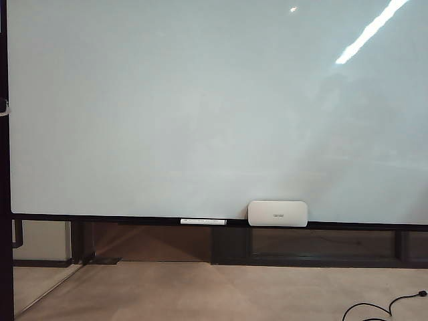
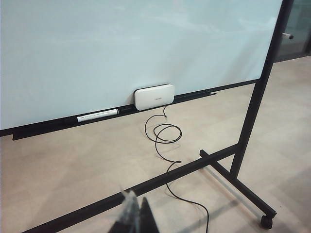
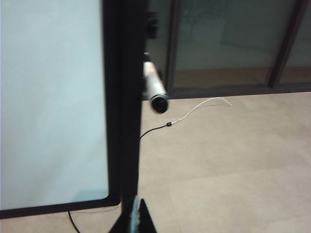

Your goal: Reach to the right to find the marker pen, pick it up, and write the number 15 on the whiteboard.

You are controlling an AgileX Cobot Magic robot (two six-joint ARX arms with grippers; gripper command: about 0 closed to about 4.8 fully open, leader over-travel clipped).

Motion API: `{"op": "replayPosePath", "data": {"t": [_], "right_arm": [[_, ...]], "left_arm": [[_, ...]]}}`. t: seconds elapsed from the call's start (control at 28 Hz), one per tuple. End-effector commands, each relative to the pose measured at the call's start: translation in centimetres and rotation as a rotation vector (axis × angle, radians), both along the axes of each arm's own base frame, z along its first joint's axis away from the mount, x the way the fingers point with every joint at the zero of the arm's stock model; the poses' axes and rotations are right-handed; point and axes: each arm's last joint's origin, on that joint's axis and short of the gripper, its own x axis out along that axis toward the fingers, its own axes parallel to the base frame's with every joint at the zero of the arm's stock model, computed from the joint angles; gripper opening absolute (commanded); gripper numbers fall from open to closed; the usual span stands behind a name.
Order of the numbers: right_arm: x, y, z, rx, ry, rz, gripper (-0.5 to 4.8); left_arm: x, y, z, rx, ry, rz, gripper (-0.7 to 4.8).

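Observation:
The whiteboard (image 1: 200, 107) fills the exterior view, glossy and pale, and no number 15 is in view on it. Of the arms, only the left gripper's tip shows in that view. In the right wrist view the marker pen (image 3: 154, 89) sticks out from the board's black side frame (image 3: 121, 97), its dark end facing the camera. My right gripper (image 3: 136, 213) is shut and empty, well short of the marker and close to the frame's lower corner. My left gripper (image 2: 136, 212) is shut with nothing in it, high over the floor in front of the whiteboard (image 2: 121, 43).
A white eraser block (image 1: 277, 213) and another slim white pen (image 1: 202, 221) rest on the dark bottom rail (image 1: 100, 219). A black cable (image 2: 165, 141) loops across the floor. The stand's wheeled leg (image 2: 243, 189) juts out. Dark glass doors (image 3: 228, 39) stand behind.

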Motion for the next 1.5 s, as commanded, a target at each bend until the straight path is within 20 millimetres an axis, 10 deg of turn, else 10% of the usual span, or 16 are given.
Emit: {"op": "replayPosePath", "data": {"t": [0.04,1.07,1.5], "right_arm": [[0.6,-0.8,0.0,-0.004,-0.003,0.023,-0.03],[3.9,-3.5,-3.6,-0.102,-0.075,0.149,0.03],[4.6,-4.1,-3.9,-0.124,-0.094,0.147,1.91]], "left_arm": [[0.0,0.0,0.1,-0.008,0.001,0.0,-0.06],[0.0,0.0,-0.2,-0.064,0.075,0.004,-0.05],[0.3,0.1,-0.4,-0.051,0.1,0.048,-0.06]]}}
